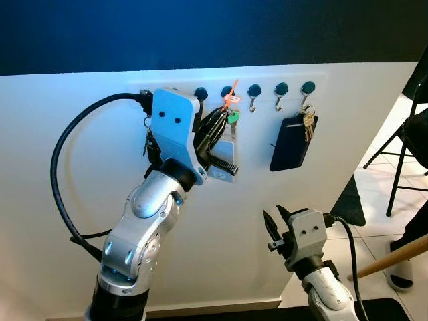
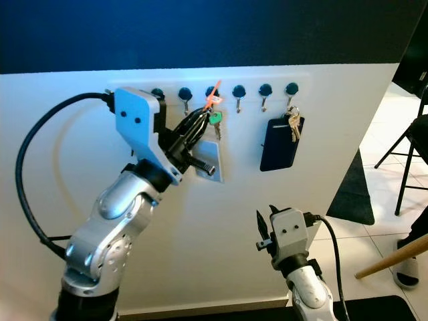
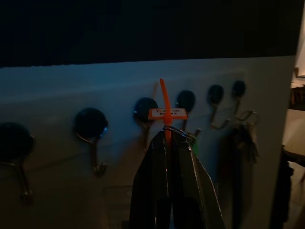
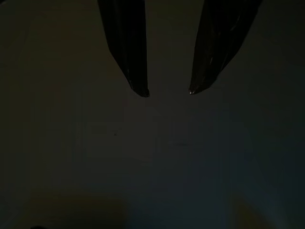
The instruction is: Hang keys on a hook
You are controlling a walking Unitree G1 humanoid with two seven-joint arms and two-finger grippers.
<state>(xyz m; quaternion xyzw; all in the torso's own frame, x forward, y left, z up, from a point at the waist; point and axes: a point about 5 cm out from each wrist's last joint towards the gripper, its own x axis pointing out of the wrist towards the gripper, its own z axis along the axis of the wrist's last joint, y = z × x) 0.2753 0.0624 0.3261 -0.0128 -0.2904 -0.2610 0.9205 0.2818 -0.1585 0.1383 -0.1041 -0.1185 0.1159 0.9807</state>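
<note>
Item: left gripper. I have it raised to the row of dark-capped hooks on the white wall. Its fingers are pressed together on the ring of a set of keys, which carries a green-headed key and an orange tag. The tag strap stands up just beside one hook of the row; I cannot tell whether the ring is over that hook.

Item: right gripper. I have it low, near the wall's foot and well apart from the hooks, its fingers spread with nothing between them.

Item: second key bunch. It hangs from the hook at the right end of the row, lying against a dark flat pouch that hangs just beside it; I cannot tell what the pouch holds.

Item: folding chair, on the tiled floor to the right. A pale wooden furniture leg stands near it.
</note>
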